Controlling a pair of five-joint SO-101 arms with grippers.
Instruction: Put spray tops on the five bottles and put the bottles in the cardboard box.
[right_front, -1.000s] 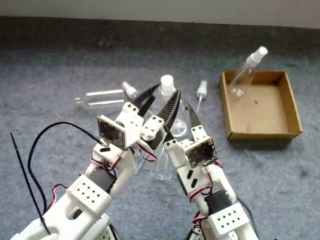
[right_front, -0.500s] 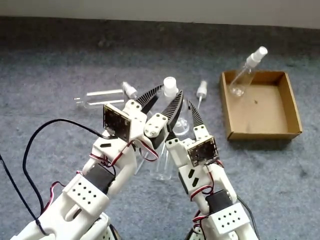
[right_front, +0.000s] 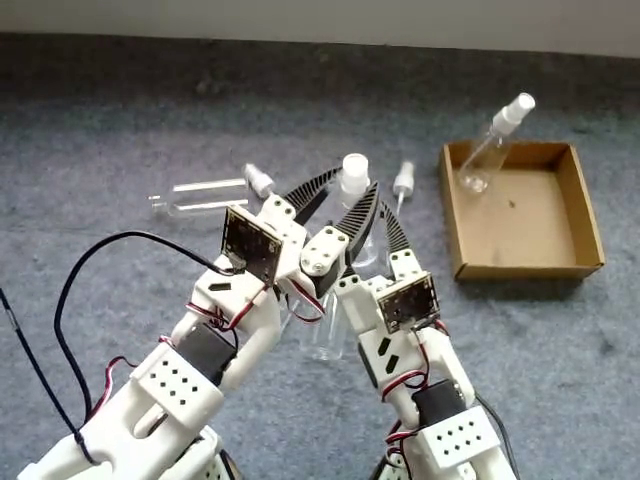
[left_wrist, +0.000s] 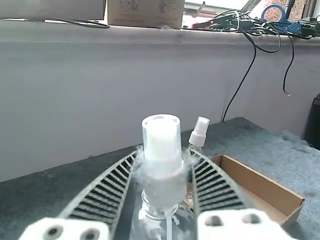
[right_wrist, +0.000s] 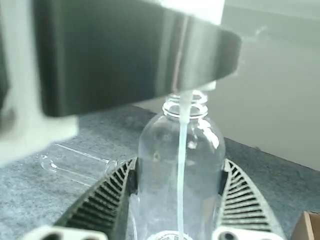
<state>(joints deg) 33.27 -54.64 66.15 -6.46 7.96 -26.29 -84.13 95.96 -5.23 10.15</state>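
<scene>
High view looks down over the table (right_front: 120, 130); 2 wrist views, close in, share the clear bottle (right_wrist: 155, 165).

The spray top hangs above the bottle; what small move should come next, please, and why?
Probably the left gripper should lower the spray top straight down: its tube is inside the right gripper's bottle, but the top sits above the neck.

Soft, even daylight in high view; faint shadow along cardboard box (right_front: 520, 267) near wall. Left wrist view: blown-out brightness beyond ledge (left_wrist: 150, 35). Right wrist view: pale highlights on bottle (right_wrist: 200, 165) glass.
</scene>
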